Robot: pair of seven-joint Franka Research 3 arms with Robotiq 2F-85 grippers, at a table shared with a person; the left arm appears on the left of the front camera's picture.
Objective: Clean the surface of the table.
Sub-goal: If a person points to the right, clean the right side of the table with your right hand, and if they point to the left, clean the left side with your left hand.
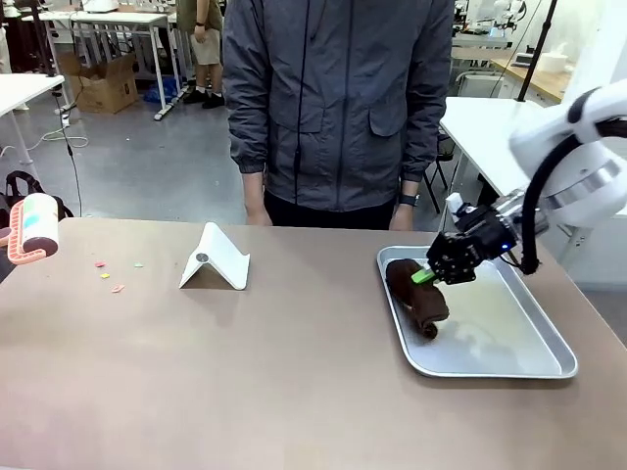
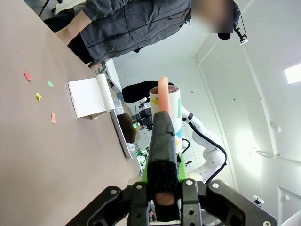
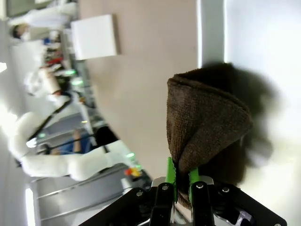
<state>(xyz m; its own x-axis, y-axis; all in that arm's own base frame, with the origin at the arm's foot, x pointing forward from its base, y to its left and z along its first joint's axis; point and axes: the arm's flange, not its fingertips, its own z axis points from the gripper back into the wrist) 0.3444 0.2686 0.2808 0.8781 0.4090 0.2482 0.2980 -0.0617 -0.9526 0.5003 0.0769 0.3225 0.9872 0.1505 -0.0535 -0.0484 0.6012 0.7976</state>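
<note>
The brownish table (image 1: 245, 372) carries a few small coloured paper scraps (image 1: 108, 272) near its far left. My left gripper (image 2: 162, 188) is shut on the black-wrapped handle of a pink lint roller (image 2: 164, 101), which is held in the air over the table's left end (image 1: 34, 230). My right gripper (image 1: 431, 275) is shut on a dark brown cloth (image 1: 416, 294) that hangs just above the left part of a silver tray (image 1: 509, 338). In the right wrist view the cloth (image 3: 207, 127) droops from the green pads (image 3: 170, 172) over the tray (image 3: 263, 47).
A white folded stand (image 1: 216, 259) sits at the far middle of the table, right of the scraps (image 2: 40, 96). A person in a grey jacket stands at the far edge, hands down by the table. The silver tray lies at the right.
</note>
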